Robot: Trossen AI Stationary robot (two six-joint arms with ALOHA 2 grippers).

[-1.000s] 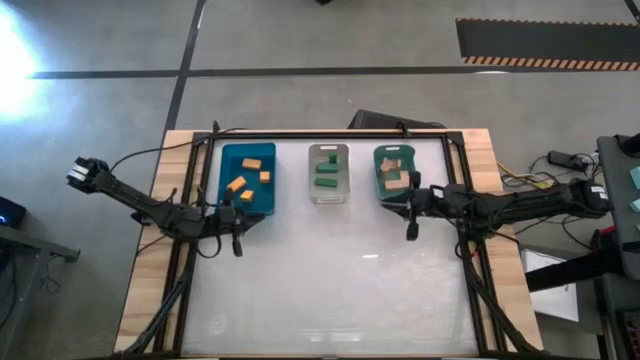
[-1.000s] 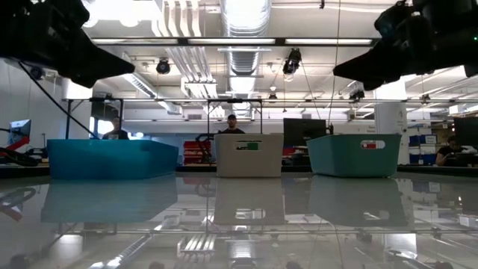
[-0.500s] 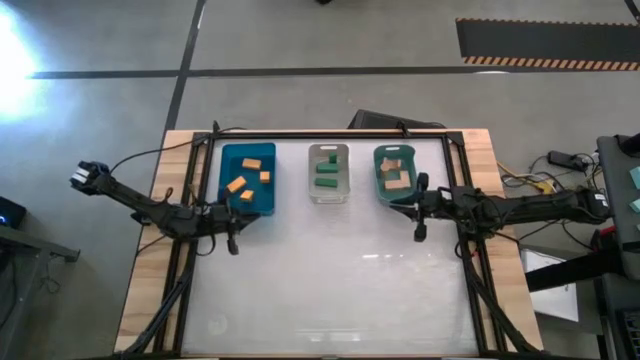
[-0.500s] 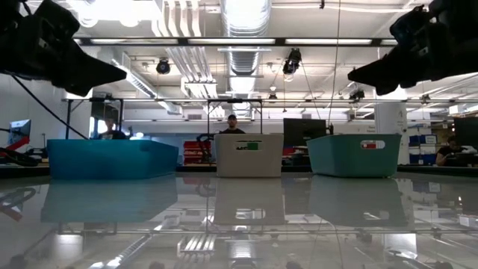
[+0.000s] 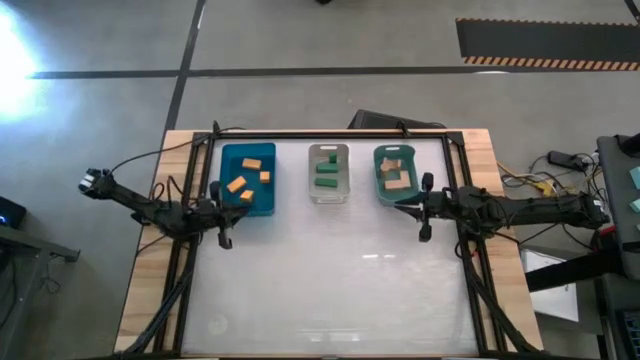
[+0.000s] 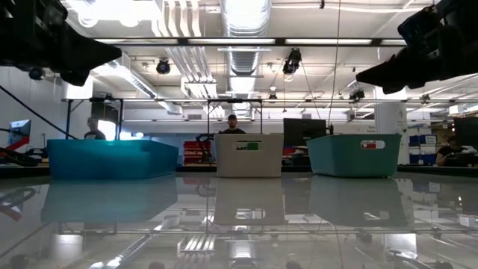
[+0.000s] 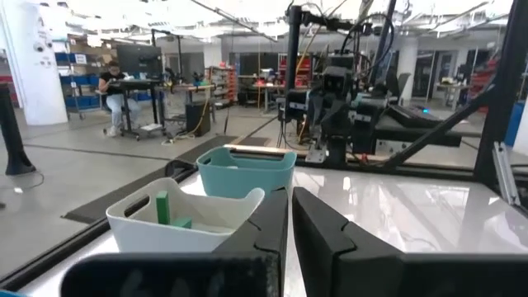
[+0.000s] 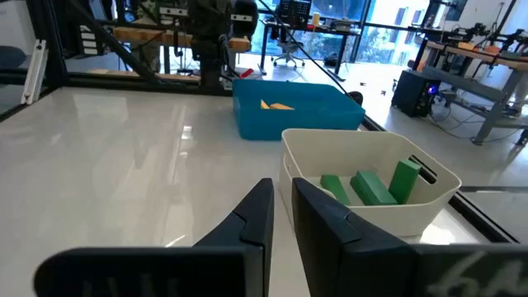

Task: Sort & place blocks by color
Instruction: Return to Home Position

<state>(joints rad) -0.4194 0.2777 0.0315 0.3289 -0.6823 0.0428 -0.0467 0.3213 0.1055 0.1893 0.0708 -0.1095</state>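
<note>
Sorting seems done — orange wooden blocks [image 5: 238,184] in blue plastic bin [image 5: 248,201], green blocks [image 5: 325,170] in pale bin [image 5: 328,196], tan blocks [image 5: 398,181] in teal bin [image 5: 378,175]; left claw [image 5: 225,239], right claw [image 5: 425,233] closed, empty.

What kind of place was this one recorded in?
Probably an open-plan robotics lab or workshop: exposed ducts overhead, a person seated at a desk, and a hazard-striped mat on the concrete floor.

I see my left gripper [image 5: 225,240] has drawn back leftward along the front of the blue bin [image 5: 258,206], nearer the table's edge; my right gripper [image 5: 425,235] has likewise pulled rightward, past the teal bin [image 5: 381,192].
</note>
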